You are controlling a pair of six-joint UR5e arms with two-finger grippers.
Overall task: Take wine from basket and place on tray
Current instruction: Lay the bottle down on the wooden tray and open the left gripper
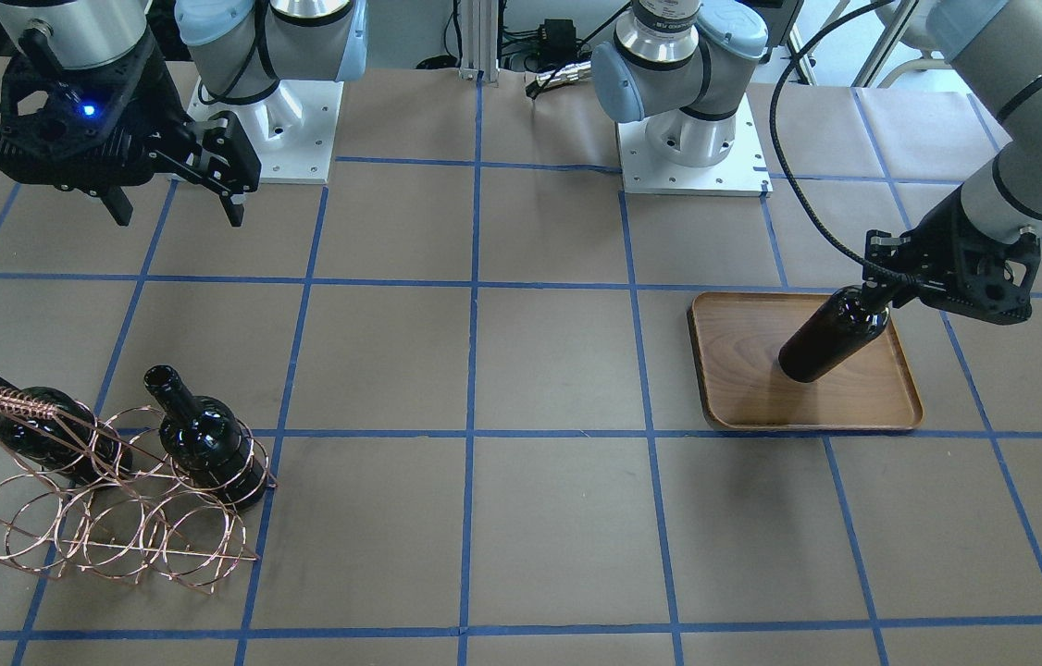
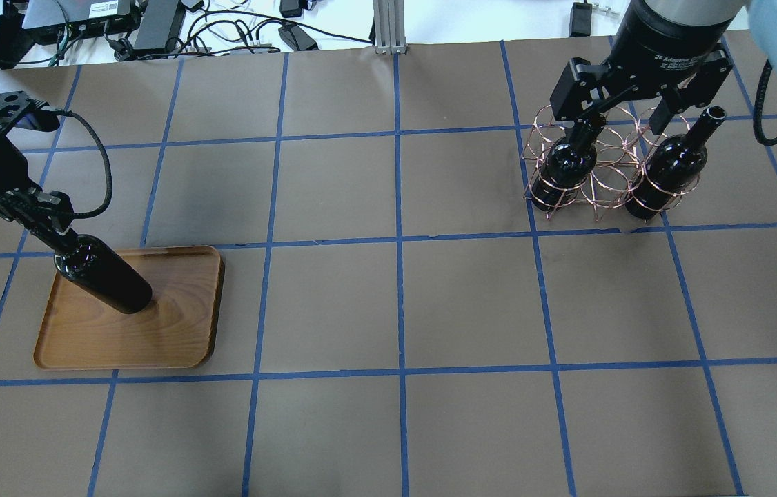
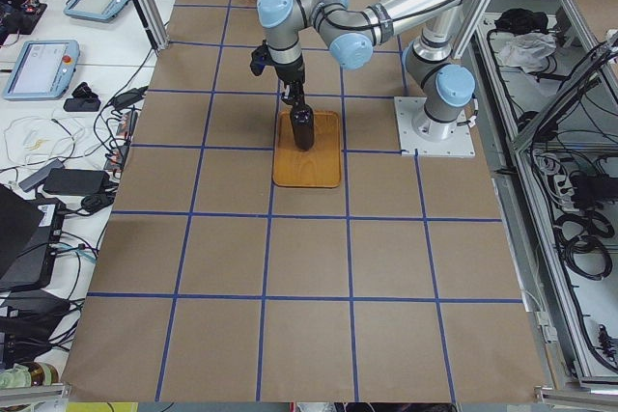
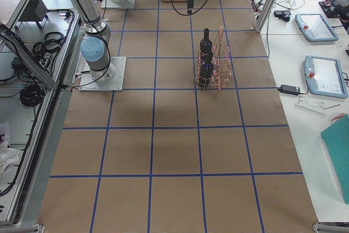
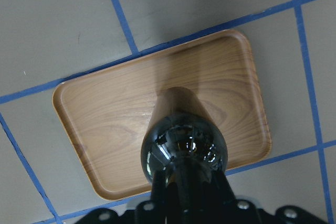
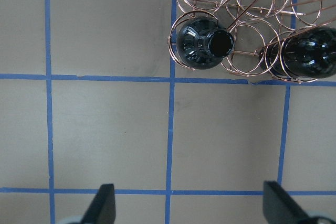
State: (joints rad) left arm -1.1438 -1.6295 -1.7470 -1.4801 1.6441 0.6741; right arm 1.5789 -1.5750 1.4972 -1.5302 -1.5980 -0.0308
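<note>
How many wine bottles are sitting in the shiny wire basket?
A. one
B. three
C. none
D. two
D: two black wine bottles stand in the copper wire basket, one at each end. The third bottle is over at the wooden tray, held by its neck in the left gripper.
</note>
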